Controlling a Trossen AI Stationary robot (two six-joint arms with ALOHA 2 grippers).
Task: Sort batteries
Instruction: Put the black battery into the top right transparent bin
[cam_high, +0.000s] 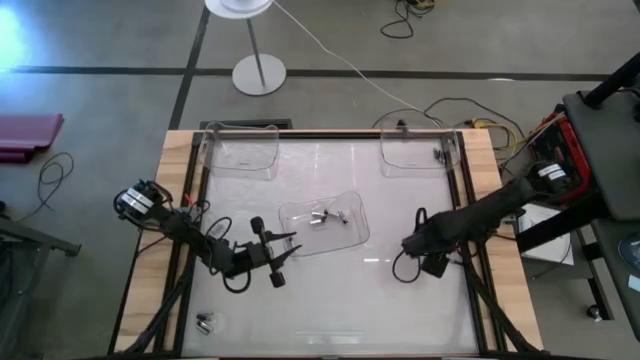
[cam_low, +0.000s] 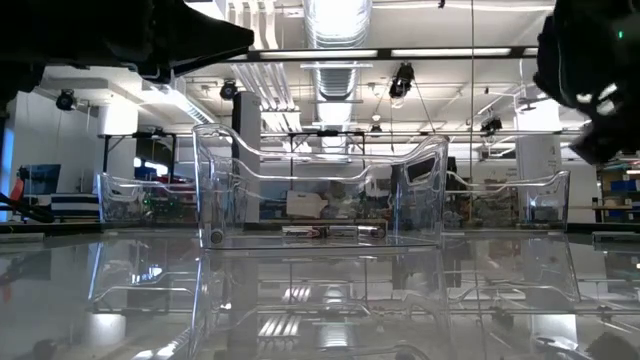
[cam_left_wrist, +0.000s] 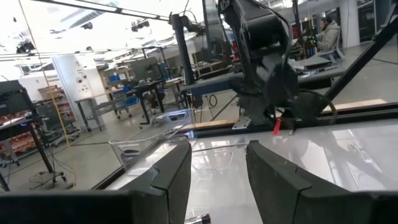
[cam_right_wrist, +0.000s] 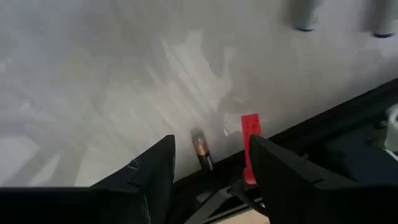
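Right gripper (cam_right_wrist: 208, 158): hung low near the table's right edge rail, to the right of the centre tray (cam_high: 352, 236), jaws parted wide with nothing between them.
Target battery (cam_right_wrist: 202, 152): one copper-topped cell lay on the table just beside the dark rail, straight ahead of the fingers and between their lines.
Step in hand: by my reading, closing on that lone cell.
Doing it well: I would come down square over the cell, fingers either side of its barrel, and shut only once low enough that it cannot roll against the rail.
Other batteries (cam_high: 322, 215): several lay inside the centre tray; two more (cam_high: 206, 322) lay well left of it, near the table's front corner.
Left gripper (cam_high: 283, 254): hovered just left of the centre tray, fingers (cam_left_wrist: 168, 174) apart and empty.
In the way: a red tag (cam_right_wrist: 250, 146) stood just beside the cell, and the rail left little room for the outer finger.
Far trays (cam_high: 245, 150): two clear ones stood behind the centre tray at the table's back edge.
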